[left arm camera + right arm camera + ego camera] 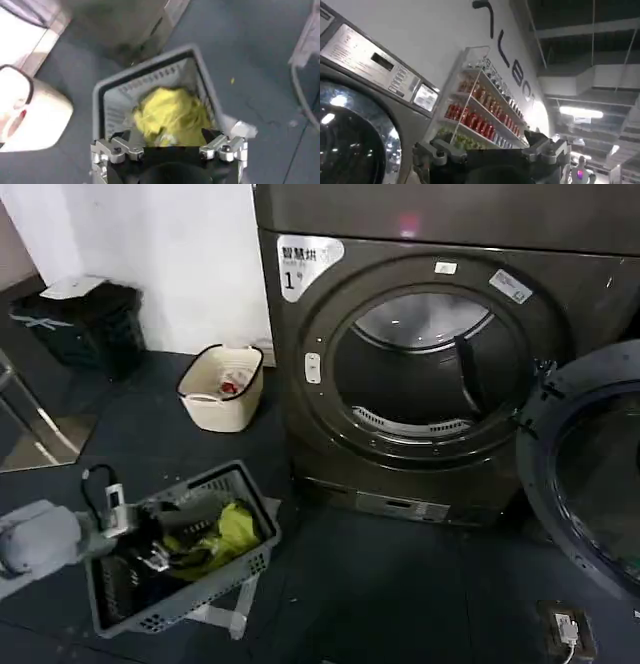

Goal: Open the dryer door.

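Dryer door (590, 469) swung wide open, hanging at the right of the dryer (420, 364), dark inner side and glass facing the room, hinge edge by the round opening's right rim. Drum opening fully exposed, inside visible, lit at the top. White corner sticker (308, 262) marked "1" at the machine's upper left.

Left gripper (171, 141) over the grey laundry basket (185, 549) on the floor, left of the dryer, fingers spread apart, nothing between them. In its wrist view the fingertips (120, 148) sit above a yellow garment (172, 117) lying in the basket. Left arm comes in from the lower left in the head view.

Right gripper (490, 150) up beside a machine's front with a control panel (375, 62) and a chrome-rimmed porthole (355, 140). Its fingers stand apart and hold nothing, not touching the door. A shelf of bottles (475, 112) is along the wall behind.

Cream bucket (222, 387) stands on the dark floor near the dryer's left side, just beyond the basket. Black bin (80, 324) at the far left against the white wall.
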Motion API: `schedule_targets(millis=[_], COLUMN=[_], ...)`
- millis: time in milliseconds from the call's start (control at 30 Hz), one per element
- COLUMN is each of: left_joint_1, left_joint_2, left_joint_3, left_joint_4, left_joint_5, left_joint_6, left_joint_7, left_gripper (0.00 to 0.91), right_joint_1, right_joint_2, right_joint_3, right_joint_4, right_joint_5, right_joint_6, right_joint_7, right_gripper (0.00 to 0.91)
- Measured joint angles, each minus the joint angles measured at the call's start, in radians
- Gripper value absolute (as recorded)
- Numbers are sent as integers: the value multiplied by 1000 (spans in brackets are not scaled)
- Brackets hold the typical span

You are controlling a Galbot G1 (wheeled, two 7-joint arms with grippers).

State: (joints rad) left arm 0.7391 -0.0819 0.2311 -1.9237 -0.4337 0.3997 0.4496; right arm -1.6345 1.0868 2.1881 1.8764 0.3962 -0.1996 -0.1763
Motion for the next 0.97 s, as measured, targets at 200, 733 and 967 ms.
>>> schedule_targets(millis=[200,733,967], left_joint_1=[10,5,5], left_joint_2=[-1,-3,-7], left_joint_3=[8,16,17], left_joint_4=[44,87,92], left_joint_5=[40,82,82], left_joint_6=[-10,-40,-52], left_joint_7=[16,56,58], left_gripper=[907,907,907], right_joint_1=[4,3,2], right_joint_2=[6,18,21], right_joint_3=[-10,-12,-21], right_joint_4=[4,14,17], right_joint_5=[0,-8,-32], right_joint_6=[1,9,18], right_joint_7=[-5,-13,-14], right_gripper=[907,907,907])
